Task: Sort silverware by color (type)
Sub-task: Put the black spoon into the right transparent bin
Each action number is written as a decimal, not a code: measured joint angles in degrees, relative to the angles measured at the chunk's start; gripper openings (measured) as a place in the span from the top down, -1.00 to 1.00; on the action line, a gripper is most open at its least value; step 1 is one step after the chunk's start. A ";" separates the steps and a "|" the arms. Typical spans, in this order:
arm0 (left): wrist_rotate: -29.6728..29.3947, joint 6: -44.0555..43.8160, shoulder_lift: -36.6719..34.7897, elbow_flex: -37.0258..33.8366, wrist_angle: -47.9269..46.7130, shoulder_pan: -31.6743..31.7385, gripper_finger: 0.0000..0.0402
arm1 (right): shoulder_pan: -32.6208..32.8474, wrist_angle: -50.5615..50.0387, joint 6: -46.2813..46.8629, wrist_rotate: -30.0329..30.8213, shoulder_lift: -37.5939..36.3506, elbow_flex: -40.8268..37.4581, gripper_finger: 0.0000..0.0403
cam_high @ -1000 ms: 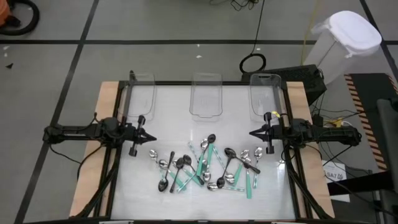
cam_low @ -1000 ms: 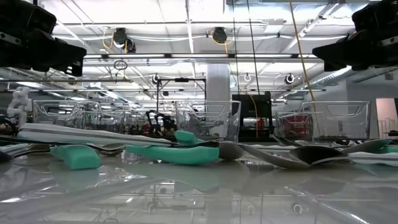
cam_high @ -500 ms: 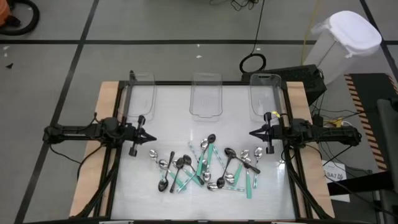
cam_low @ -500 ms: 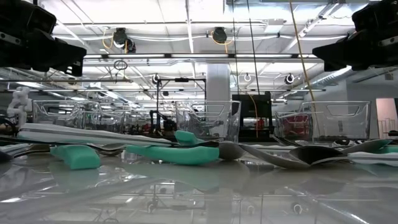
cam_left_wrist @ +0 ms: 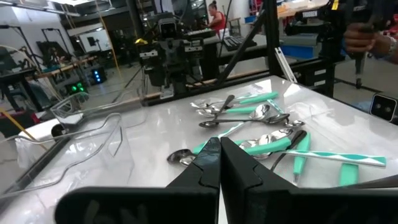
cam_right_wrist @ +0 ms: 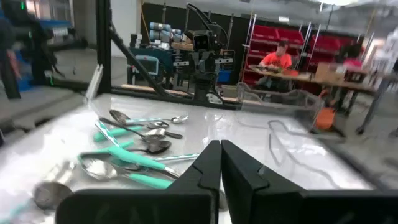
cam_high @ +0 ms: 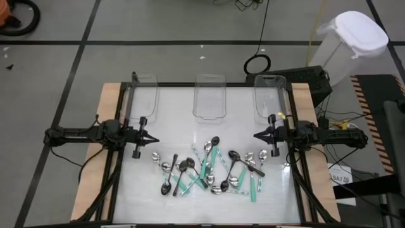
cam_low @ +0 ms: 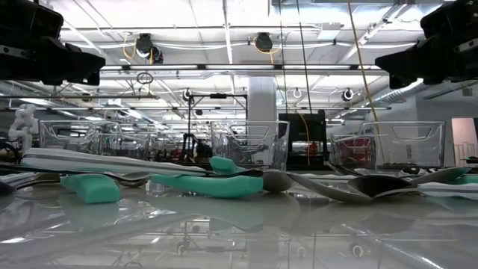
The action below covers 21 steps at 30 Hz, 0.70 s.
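spoons [cam_high: 212, 170], lower centre: shiny silver, blackish, silver with teal-green handles | bins [cam_high: 210, 96], upper centre: clear | table [cam_high: 158, 120]: glossy white, tan wood edges | arms, mid left and right: black | lidded container [cam_high: 354, 38], upper right: white

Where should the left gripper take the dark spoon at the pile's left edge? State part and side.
Mid-handle of the dark spoon, from above, with the left gripper, now shut, opened across the handle. It lies flat at the pile's left edge; its thin handle looks freer than the bowl.
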 joint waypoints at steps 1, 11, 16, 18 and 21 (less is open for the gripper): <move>-0.01 -0.02 0.00 0.02 0.00 0.00 0.99 | 0.02 0.00 2.06 0.00 0.00 0.01 0.96; -0.07 -0.21 0.00 0.02 0.02 0.00 0.99 | 0.04 0.01 9.07 -0.02 0.40 2.21 0.96; -0.10 -0.19 0.00 0.02 0.07 0.00 0.99 | 0.04 0.35 9.53 0.00 2.31 5.65 0.96; -0.11 -0.19 0.00 0.02 0.08 0.00 0.99 | 0.04 -0.01 9.55 0.00 3.71 6.78 0.96; -0.13 -0.19 0.00 0.02 0.09 0.00 0.99 | 0.04 -0.03 10.85 0.02 6.36 9.05 0.96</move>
